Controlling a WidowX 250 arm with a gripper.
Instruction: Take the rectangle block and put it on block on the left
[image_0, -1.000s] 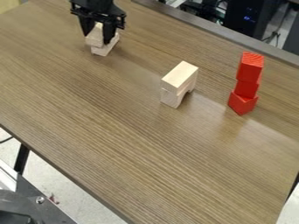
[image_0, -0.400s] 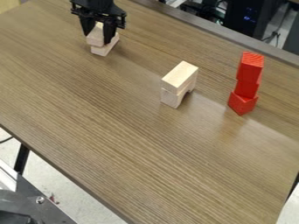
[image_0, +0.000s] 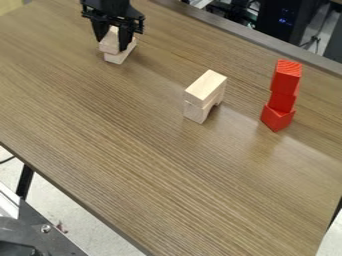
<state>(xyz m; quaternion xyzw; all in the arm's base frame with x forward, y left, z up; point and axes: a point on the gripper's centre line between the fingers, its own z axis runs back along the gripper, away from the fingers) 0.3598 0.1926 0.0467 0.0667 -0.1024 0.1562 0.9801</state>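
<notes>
With the end effector (image_0: 111, 44) over the upper left of the worktop (image_0: 133, 160), set narrow about the rectangular block (image_0: 109, 46) and seemingly gripping it by both sides; apparently resting that block on top of the lower block (image_0: 115, 58), not squarely but toward the left, with a slight overhang; probably at the placing step, near completion, with only release and retreat to come; liable to tip or slide the upper piece off on opening, from too little support beneath it; liable also to drag it askew, through uneven release or rubbing on the way up; likewise apt to shove both along the smooth surface, by pressing down too hard; best opened gently and raised straight; farther off, well apart, to be kept clear of: the pale stack (image_0: 206, 95), made of two pieces, with an arch below; farther still, the red stack (image_0: 282, 95), three pieces tall, slim and unevenly aligned, easily toppled by a wide, low swing of the arm (image_0: 110, 7).
</notes>
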